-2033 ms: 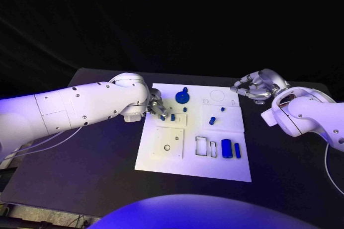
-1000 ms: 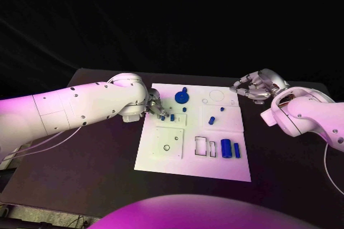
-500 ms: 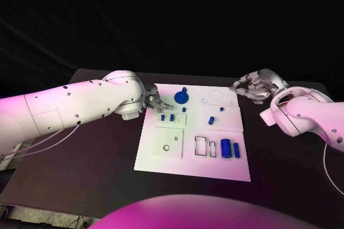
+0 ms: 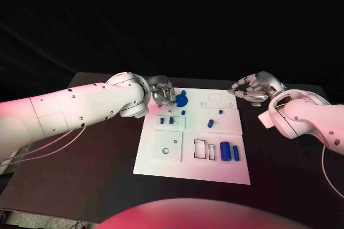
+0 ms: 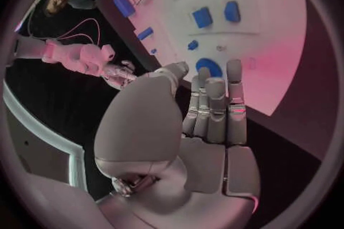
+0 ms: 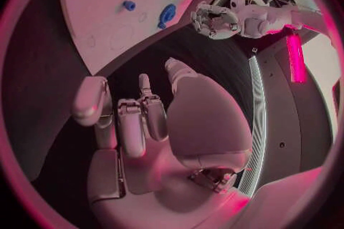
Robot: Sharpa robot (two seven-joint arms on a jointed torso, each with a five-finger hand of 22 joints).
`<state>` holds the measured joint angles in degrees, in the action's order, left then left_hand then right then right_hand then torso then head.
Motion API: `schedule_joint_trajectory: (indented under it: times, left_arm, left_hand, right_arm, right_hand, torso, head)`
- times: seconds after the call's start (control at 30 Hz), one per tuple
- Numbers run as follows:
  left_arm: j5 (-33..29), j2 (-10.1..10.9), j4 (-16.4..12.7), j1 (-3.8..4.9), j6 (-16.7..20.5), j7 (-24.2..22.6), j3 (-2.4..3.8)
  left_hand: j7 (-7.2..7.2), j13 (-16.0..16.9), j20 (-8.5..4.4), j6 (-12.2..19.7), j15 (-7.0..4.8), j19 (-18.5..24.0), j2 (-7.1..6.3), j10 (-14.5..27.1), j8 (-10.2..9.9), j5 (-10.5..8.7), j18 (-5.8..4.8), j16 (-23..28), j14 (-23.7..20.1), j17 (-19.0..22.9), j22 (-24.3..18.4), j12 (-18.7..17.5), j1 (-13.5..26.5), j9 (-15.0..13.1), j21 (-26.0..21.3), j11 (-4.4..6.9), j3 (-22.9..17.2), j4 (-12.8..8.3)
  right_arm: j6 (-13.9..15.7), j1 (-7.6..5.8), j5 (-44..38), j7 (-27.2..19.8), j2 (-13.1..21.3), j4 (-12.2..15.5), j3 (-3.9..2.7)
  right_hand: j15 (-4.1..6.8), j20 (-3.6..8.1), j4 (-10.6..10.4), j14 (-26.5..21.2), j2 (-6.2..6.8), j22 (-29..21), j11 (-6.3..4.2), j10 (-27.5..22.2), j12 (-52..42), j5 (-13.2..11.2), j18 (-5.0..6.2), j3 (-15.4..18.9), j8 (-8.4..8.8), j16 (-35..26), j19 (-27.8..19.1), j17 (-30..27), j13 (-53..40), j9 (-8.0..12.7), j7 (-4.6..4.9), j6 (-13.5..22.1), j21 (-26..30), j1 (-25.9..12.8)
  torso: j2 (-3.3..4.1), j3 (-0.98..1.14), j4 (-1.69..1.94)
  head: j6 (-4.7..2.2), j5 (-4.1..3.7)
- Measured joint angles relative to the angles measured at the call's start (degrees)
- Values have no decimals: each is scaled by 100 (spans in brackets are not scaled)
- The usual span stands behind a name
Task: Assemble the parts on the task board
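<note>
White left arm entering over the black surface [image 4: 86,164]; its left hand [image 4: 164,95] hovers at the far left corner of the task board [image 4: 165,164], fingers bent and partly open, holding nothing, just beside the round blue part [image 4: 181,97]; the left wrist view shows the same hand [image 5: 215,109] above the board's edge with the round part [image 5: 209,65] just past the fingertips.

White task board in the middle of the surface; on it, left to right: two small blue blocks [image 4: 166,120] standing in a framed square; a small blue peg [image 4: 183,112] just beyond them; a plate with a ring hole [image 4: 166,151] nearer the robot; a short blue cylinder [image 4: 211,122] lying tilted mid-board; two outlined rectangular slots [image 4: 206,150]; a wide blue bar [image 4: 225,150] and a narrow blue bar [image 4: 236,151] lying parallel, just beside each other.

Silver right hand [image 4: 252,90] off the board's far right corner, above the dark surface; fingers curled inward around nothing; right wrist view shows it [image 6: 136,120] likewise bent and unladen.
</note>
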<state>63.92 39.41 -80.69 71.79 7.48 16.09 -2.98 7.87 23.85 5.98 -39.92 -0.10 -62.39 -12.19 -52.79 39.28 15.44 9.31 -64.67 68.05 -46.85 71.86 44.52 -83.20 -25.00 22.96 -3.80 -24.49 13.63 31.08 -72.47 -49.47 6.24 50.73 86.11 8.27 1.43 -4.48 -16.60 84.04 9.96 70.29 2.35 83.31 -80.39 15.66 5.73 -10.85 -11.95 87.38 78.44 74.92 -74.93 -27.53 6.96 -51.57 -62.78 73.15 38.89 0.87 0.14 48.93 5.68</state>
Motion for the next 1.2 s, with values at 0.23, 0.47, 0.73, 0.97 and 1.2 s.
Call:
schedule_joint_trajectory:
  times: [0.23, 0.47, 0.73, 0.97, 1.2]
  left_arm:
    - [750, -228, 224, 1, 479, -1329, -73]
    - [1556, -471, 452, -1, 264, -1588, -160]
    - [2157, -676, 651, -14, -146, -1609, -204]
    - [2403, -723, 709, -24, -390, -1610, -211]
    - [2498, -747, 746, -34, -574, -1586, -212]
  left_hand:
    - [45, -698, 32, -331, 87, 0, -358, -121, -684, -306, -1, -180, 118, -82, 82, -800, -10, 472, -84, -58, -124, -215]
    - [30, -850, 58, -346, 54, -152, -373, 28, -781, -328, -1, -759, 545, -725, 150, -962, 81, 504, -84, -81, 25, -241]
    - [10, -962, 60, -340, 61, -256, -373, 118, -871, -366, 0, -1055, 762, -1078, 233, -1079, 81, 526, -16, -71, 102, -288]
    - [-7, -1024, 65, -386, 64, -309, -350, 119, -905, -366, -2, -1273, 913, -1335, 310, -1125, 104, 533, 45, -70, 102, -288]
    - [53, -1102, 79, -487, 63, -377, -313, 73, -981, -243, -1, -1321, 966, -1363, 311, -1192, 141, 558, 147, -115, 118, -272]
  right_arm:
    - [17, 2, 20, -40, -20, -3, 0]
    - [39, 2, 42, -73, -36, 20, 0]
    - [73, 2, 61, -115, -47, 47, 0]
    - [90, 2, 72, -129, -39, 57, -1]
    - [100, 2, 77, -135, -37, 65, -1]
  right_hand:
    - [0, 8, 0, 0, 0, -39, 1, -41, 23, 10, 0, 0, 0, -5, -8, 0, 0, -5, 0, 0, 59, 0]
    - [0, 6, 16, 0, 0, -126, 10, -121, 124, 10, -1, -16, 0, -86, -110, 0, 1, -19, 0, 0, 202, 0]
    - [0, -2, 15, 0, 0, -306, 12, -256, 288, 10, 91, -49, 0, -161, -225, -1, 1, -26, 29, 29, 476, 0]
    - [0, -2, 15, 0, 0, -306, 12, -256, 288, 10, 91, -49, 0, -161, -224, -1, 2, -26, 29, 29, 476, 0]
    - [0, -3, 15, 0, 0, -296, 12, -256, 288, 10, 91, -49, 0, -161, -224, -1, 2, -25, 29, 29, 476, 0]
  torso:
    - [7, -2, -9]
    - [18, 1, -9]
    - [44, -4, -34]
    - [57, -4, -43]
    - [57, -7, -43]
  head:
    - [-57, -39]
    - [-104, -89]
    - [-124, -117]
    - [-125, -118]
    - [-112, -120]
